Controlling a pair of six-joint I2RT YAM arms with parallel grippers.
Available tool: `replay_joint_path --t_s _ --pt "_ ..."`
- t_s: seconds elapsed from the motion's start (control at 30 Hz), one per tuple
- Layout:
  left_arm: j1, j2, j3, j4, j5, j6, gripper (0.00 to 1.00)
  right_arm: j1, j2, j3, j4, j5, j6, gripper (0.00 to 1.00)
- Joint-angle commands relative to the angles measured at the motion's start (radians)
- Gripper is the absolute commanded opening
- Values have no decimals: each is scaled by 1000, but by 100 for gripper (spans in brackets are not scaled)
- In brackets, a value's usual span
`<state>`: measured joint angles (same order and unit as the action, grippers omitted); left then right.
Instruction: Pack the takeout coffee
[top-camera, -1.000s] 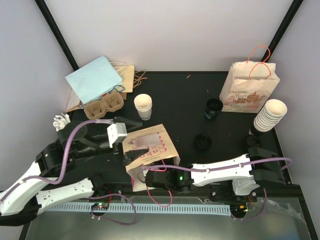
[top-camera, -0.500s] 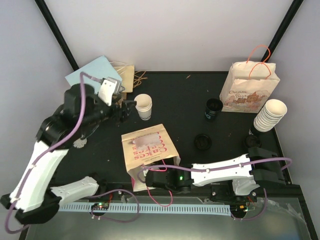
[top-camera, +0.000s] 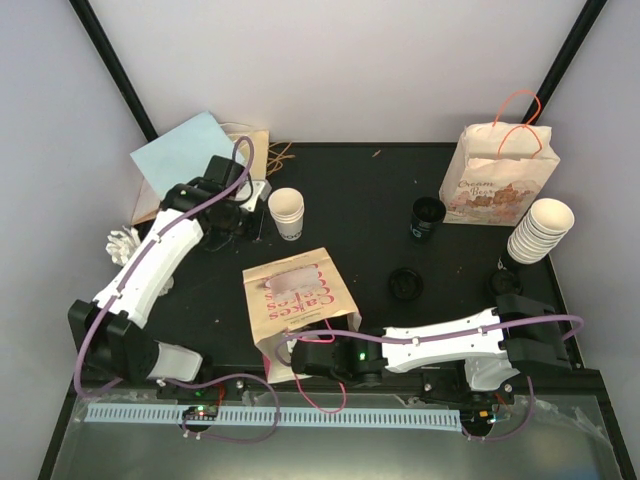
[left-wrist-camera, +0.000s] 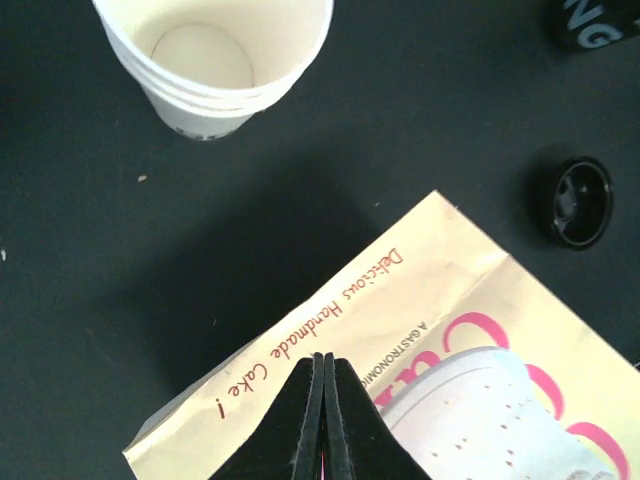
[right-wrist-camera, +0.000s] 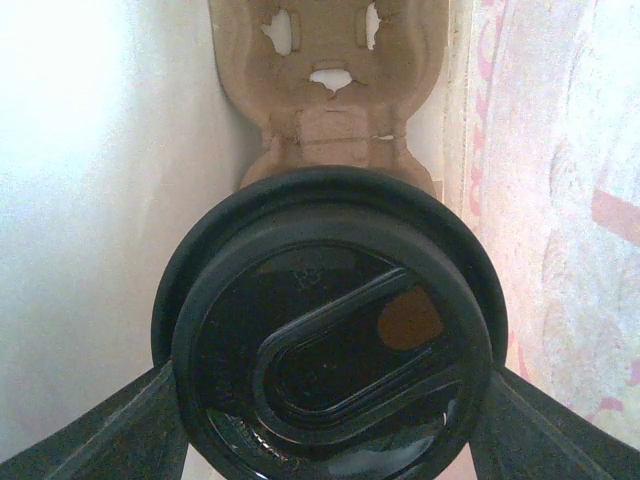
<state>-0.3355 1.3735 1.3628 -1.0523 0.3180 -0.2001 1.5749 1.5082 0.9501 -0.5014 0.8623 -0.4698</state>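
**Inside the bag (top-camera: 300, 300), the cup (right-wrist-camera: 330, 300) is clamped by the right claw (right-wrist-camera: 330, 425)**

Seen from the right wrist, the cup's black lid is flanked on both sides by the claw's fingers (right-wrist-camera: 120, 425), which are pressed against its rim. Deeper in the bag, just behind the cup, a brown pulp carrier (right-wrist-camera: 335, 90) is lodged. Whether the cup is seated in it cannot be told. The bag's white inner wall is seen at the left, and its pink print shows through at the right.

From above, the bag is seen laid flat on the black counter (top-camera: 360, 190), with its mouth turned toward the arm bases. The right arm is stretched leftward along the near edge, and its claw is hidden in that mouth.

The left claw (left-wrist-camera: 323, 365) is pressed fully together, with nothing held in it. It is raised over the counter beside a stack of white cups (top-camera: 286, 212), the top one open and empty. In its wrist view the tips are seen against the bag's printed face.

Further right, a loose lid (top-camera: 405, 284) is laid on the counter, well apart from the bag, and a black cup (top-camera: 427, 218) is stood upright beyond it. At the far right a printed bag (top-camera: 497, 180) with orange handles is stood upright, with a leaning cup stack (top-camera: 540, 230) just beside it. A blue bag (top-camera: 185, 155) is propped in the far left corner.
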Motion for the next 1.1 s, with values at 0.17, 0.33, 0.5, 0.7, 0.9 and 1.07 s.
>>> replay_joint_path --t_s 0.17,0.33,0.5,0.7,0.9,1.07 --pt "10 53 -93 114 -118 43 2 -3 -6 13 1 23 5 56" --pt "9 107 -128 169 -154 38 2 -3 -16 11 0 19 3 56" --pt "9 191 -137 203 -131 39 2 -4 -42 6 -5 20 3 57" --pt "9 268 -131 225 -128 39 2 -3 -54 3 -17 25 6 56" --pt "9 336 -90 228 -102 39 2 -19 -60 13 -20 -22 6 57" --pt "9 380 -69 253 -61 50 2 -38 -47 39 -52 -82 13 56"
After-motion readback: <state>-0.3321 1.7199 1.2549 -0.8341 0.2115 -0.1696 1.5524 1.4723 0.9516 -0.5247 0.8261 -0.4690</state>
